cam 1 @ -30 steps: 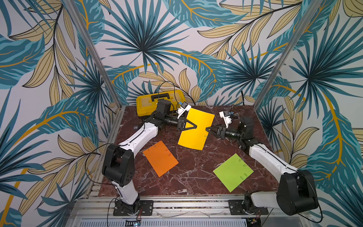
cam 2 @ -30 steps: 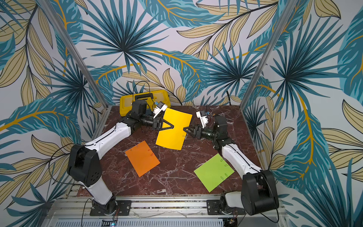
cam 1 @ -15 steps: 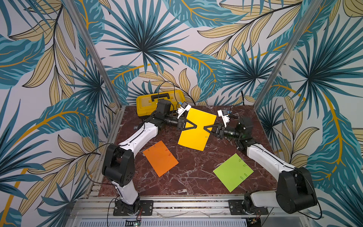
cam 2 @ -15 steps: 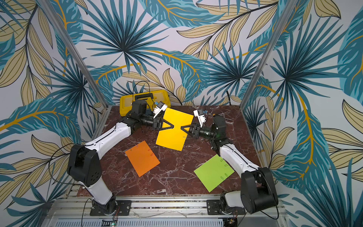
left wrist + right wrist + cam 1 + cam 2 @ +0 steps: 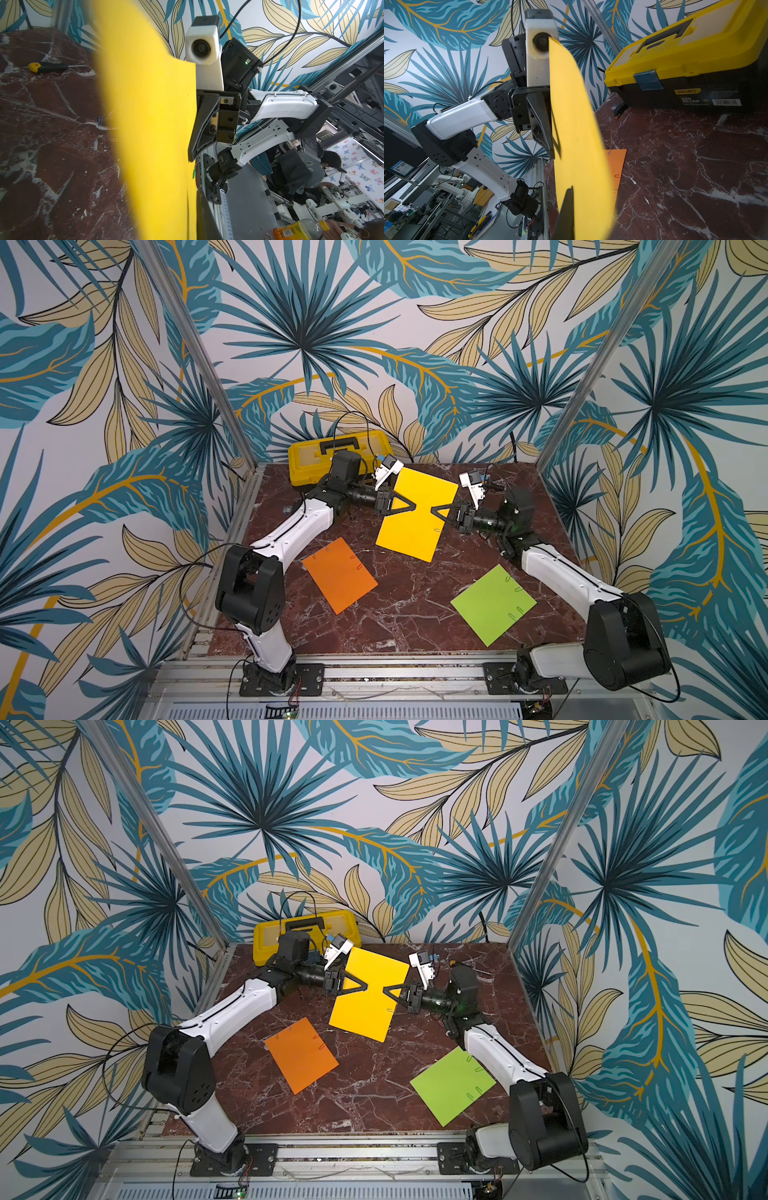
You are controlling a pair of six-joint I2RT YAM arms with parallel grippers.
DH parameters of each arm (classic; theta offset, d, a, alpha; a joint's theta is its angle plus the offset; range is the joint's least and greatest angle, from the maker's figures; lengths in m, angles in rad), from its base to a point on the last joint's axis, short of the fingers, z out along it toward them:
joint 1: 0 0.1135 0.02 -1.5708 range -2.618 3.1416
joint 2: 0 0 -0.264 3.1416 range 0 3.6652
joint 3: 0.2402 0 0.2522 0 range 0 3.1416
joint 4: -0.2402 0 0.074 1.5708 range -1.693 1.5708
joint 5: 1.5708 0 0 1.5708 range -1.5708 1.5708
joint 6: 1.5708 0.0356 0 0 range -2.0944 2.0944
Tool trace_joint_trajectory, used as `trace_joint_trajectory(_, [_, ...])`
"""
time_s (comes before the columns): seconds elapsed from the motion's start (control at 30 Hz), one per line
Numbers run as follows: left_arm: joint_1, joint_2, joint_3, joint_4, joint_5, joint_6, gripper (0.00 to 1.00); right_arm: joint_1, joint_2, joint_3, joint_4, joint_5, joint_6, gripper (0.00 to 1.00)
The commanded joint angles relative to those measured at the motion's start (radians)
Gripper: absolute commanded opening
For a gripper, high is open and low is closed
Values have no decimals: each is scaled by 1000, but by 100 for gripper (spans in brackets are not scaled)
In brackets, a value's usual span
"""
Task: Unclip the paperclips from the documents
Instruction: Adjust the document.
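Nearest, the lime green sheet (image 5: 492,605) and the orange sheet (image 5: 338,574) lay flat and well apart on the marble surface (image 5: 399,614), with paperclips (image 5: 518,588) on their edges. Behind them the yellow sheet (image 5: 415,531) was held up tilted, the left hand (image 5: 411,506) pinched closed on one side edge and the right hand (image 5: 434,511) closed tight on the opposite edge. Farthest back stood the yellow toolbox (image 5: 316,456).
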Motion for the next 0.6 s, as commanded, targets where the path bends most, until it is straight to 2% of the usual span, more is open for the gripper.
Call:
trace_joint_trajectory(0.0, [13, -38, -24, 13, 0, -3, 19, -3, 6, 4, 31, 20, 5, 0])
trace_joint_trajectory(0.3, [23, -56, -59, 14, 0, -5, 23, -17, 1, 32, 25, 21, 12, 0])
trace_joint_trajectory(0.57, [24, -47, -49, 14, -5, -7, 9, -17, 16, 47, -7, 1, 7, 0])
